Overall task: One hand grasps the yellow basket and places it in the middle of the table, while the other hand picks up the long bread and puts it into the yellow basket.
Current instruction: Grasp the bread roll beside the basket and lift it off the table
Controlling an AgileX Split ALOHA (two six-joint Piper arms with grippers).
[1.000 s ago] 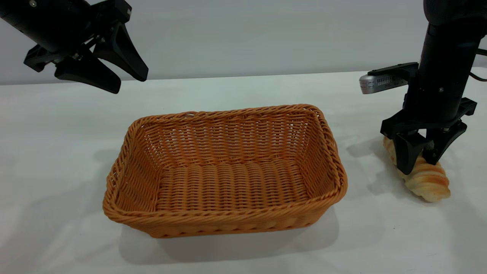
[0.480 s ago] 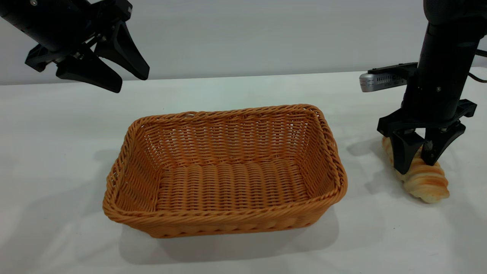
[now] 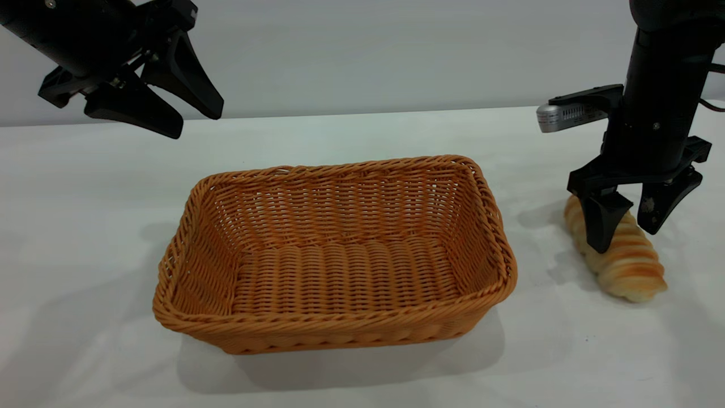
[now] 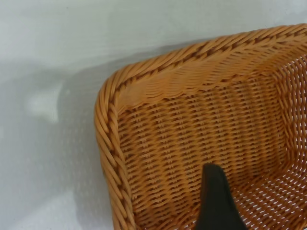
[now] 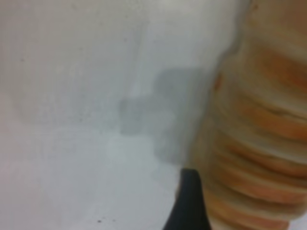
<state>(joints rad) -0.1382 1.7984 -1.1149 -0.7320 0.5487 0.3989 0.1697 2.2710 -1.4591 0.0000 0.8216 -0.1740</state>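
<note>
The right claw (image 3: 628, 224) stood open astride the long bread (image 3: 620, 258), which lay on the surface (image 3: 85, 226) at three o'clock of the yellow basket (image 3: 334, 255), looking soft, best pinched gently mid-length, while the left claw (image 3: 170, 113) hung open, empty.

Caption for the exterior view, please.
Right hand open astride the long bread beside the empty yellow basket; left hand open, raised.

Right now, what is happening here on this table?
The right pincer stands open astride the long bread, which lies on the table to the right of the yellow basket; it does not hold it. The basket sits in the middle with nothing inside. The left pincer hangs open above the basket's far left corner, touching nothing.
</note>
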